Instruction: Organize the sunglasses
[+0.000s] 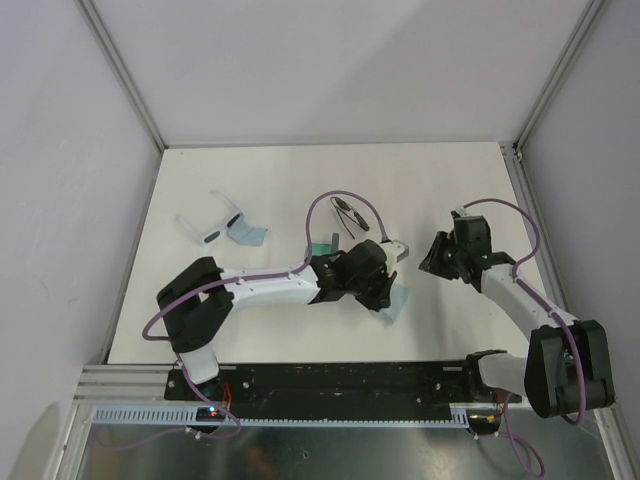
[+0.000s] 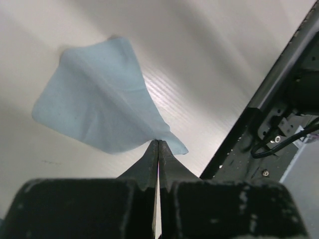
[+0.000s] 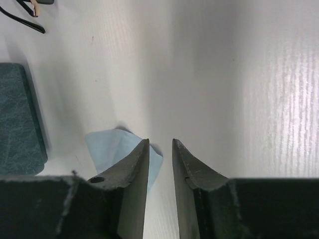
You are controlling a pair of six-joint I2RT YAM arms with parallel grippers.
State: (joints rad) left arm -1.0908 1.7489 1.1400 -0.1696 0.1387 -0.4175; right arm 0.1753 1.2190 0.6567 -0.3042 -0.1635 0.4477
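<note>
Left gripper [image 2: 158, 144]: jaws pinched tight on a corner of the blue cloth [image 2: 94, 104], nearest the arm bases;
Right gripper [image 3: 160, 144]: jaws slightly parted, nothing between them;
White-framed sunglasses [image 1: 213, 228]: far left on the tabletop [image 1: 300, 180]; likely light, weak at the hinges; take by the bridge;
Dark-framed sunglasses [image 1: 349, 212]: farthest back, centre; thin, probably slippery lenses; grip the frame

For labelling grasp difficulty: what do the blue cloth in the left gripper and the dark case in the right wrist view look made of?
Blue cloth: thin soft fabric, matte, likely microfibre; it creases and drapes where the left gripper pinches its corner. Case: dark teal, mottled leather-like grain, probably faux leather.
</note>
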